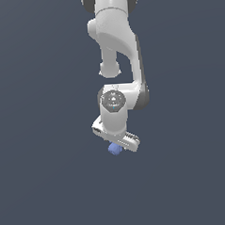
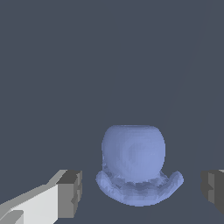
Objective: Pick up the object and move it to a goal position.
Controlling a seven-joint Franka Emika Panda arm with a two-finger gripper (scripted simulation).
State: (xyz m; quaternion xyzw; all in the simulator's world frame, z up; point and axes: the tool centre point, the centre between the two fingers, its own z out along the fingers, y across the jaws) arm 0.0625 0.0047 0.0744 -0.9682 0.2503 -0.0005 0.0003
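With the gripper [image 1: 117, 143] spread open and the object [image 2: 133, 164] resting on the surface between its fingers [image 2: 70, 192], untouched, a lower, centred descent is best made before the jaws are closed.

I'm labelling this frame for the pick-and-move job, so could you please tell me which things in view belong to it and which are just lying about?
Belongs to the job:
- blue object, between the open fingers, neither touching it
- gripper, poised around it

Just lying about:
- nothing else in view; only plain grey ground. No goal marker shows.
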